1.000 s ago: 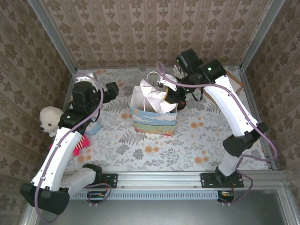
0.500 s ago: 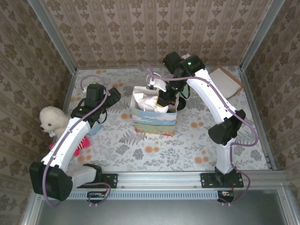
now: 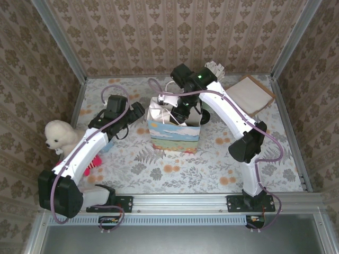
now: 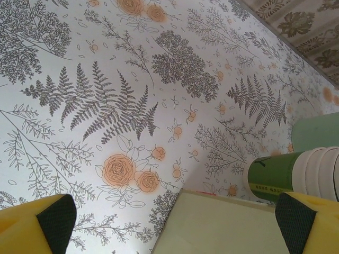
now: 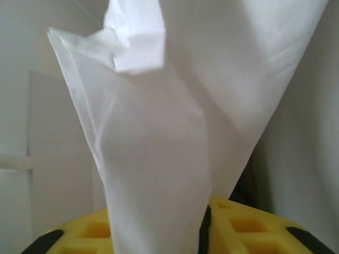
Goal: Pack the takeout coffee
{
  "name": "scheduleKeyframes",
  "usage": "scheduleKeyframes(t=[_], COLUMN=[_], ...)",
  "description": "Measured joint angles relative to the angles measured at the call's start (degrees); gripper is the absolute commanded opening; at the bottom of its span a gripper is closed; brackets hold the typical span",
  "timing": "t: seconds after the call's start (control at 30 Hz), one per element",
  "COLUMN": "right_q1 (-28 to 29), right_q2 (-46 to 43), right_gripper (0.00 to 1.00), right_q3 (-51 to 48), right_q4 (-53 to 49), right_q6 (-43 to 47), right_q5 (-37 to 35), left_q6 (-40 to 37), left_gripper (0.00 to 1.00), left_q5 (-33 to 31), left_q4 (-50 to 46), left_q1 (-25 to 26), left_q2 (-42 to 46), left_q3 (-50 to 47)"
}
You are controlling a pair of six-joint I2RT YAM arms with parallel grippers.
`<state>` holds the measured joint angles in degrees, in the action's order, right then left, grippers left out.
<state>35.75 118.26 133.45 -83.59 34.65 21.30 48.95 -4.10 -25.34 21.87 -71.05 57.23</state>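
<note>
A sheet of white tissue paper (image 5: 159,159), crumpled at its top, stood tall in the middle and hid the centre of the right tool (image 5: 203,233), whose yellow fingers (image 5: 254,227) showed along the bottom edge, with pale white walls (image 5: 32,132) on both sides.

White tissue (image 5: 159,159); grey-fern, orange-rose tablecloth (image 4: 175,32)
</note>
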Motion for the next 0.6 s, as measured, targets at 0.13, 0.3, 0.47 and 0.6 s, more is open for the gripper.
scheduleKeyframes(t=[0.13,0.3,0.47,0.6], right_q1=[0.02,0.04,0.04,0.26], right_q2=[-1.27,-8.31,-20.61,-33.22], right_gripper=[0.54,0.62,0.98,1.0], right_q3=[-1.49,-8.44,-19.91,-33.57], right_q4=[2.03,7.78,19.61,35.21], right_q6=[-0.76,-2.99,-9.09,-21.31], right_q5=[-1.03,-3.19,-5.64,-15.47], left_q6=[0.35,0.37,0.37,0.37], left_gripper=[1.0,1.0,1.0,1.0], left_q5=[-0.02,-0.17,-0.2,-0.59], left_q4=[0.0,0.0,-0.04,-0.66], left_q1=[0.24,0.24,0.35,1.05], left_q2=[0.0,0.0,-0.74,-1.84], left_q3=[0.02,0.0,0.0,0.0])
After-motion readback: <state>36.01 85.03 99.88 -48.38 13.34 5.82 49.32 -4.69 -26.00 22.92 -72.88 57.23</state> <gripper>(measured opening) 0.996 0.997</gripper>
